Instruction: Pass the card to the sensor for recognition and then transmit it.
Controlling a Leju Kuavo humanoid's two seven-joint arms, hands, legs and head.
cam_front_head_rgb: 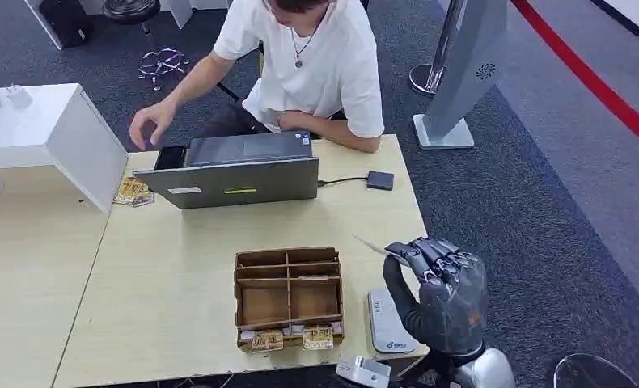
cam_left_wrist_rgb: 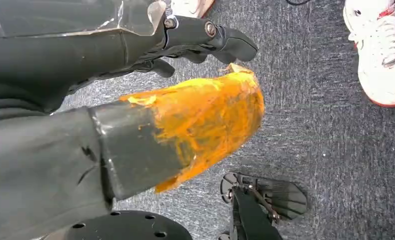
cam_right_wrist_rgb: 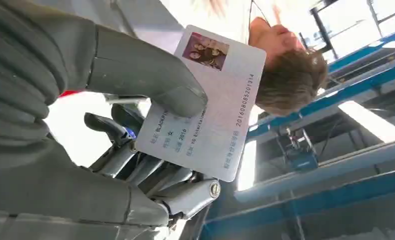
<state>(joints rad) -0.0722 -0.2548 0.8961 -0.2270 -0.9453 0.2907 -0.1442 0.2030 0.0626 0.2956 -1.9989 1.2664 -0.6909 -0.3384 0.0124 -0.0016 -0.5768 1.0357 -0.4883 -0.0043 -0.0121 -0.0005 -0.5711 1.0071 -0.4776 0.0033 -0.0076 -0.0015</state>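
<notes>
Leaving the left hand (cam_left_wrist_rgb: 185, 100) hanging over the carpet, thumb and fingers apart, nothing between them. Steering past the wooden organiser (cam_front_head_rgb: 288, 293) near the table's front edge, its front row holding small cards, so likely needing to avoid brushing its right wall on the way down. Aiming for the sensor (cam_front_head_rgb: 389, 321), the flat grey pad just right of the organiser and below the raised hand. Pinching the card (cam_right_wrist_rgb: 210, 105) in the right hand (cam_front_head_rgb: 442, 291), thumb pressing its printed face against the fingers behind, above the table (cam_front_head_rgb: 179, 267). Probably wanting to tilt the card flat and lower it squarely over the pad, pinching firmly but leaving most of the face uncovered. Minding the table's right edge close by; finding open room ahead, toward the laptop (cam_front_head_rgb: 235, 174) and the seated person (cam_front_head_rgb: 308, 65).
</notes>
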